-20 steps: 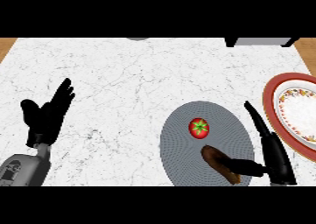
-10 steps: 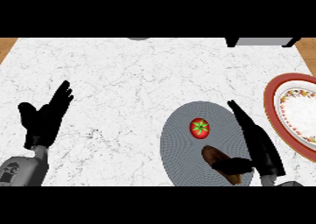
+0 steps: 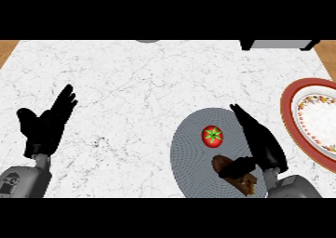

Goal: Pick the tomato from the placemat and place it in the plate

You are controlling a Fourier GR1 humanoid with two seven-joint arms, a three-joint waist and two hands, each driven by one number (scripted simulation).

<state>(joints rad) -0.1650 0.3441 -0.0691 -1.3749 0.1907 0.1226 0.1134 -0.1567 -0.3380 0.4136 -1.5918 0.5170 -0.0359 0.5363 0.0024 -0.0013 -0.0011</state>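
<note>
A red tomato (image 3: 212, 136) with a green stem sits near the middle of a round grey placemat (image 3: 191, 153). My right hand (image 3: 261, 142) lies over the placemat's right side, just right of the tomato and apart from it, fingers straight and pointing up-left, thumb stretched toward the lower left. The plate (image 3: 299, 122), red-rimmed with a patterned white centre, stands at the right edge of the counter. My left hand (image 3: 46, 122) rests open at the left, fingers up.
A brown piece of food (image 3: 240, 179) lies on the placemat's lower part, partly under my right thumb. A grey object (image 3: 278, 44) and a small grey shape (image 3: 148, 41) sit at the counter's far edge. Wood shows beyond the marble's corners.
My right hand has moved left over the placemat, coming closer to the tomato's right side. The tomato and the left hand have stayed where they were.
</note>
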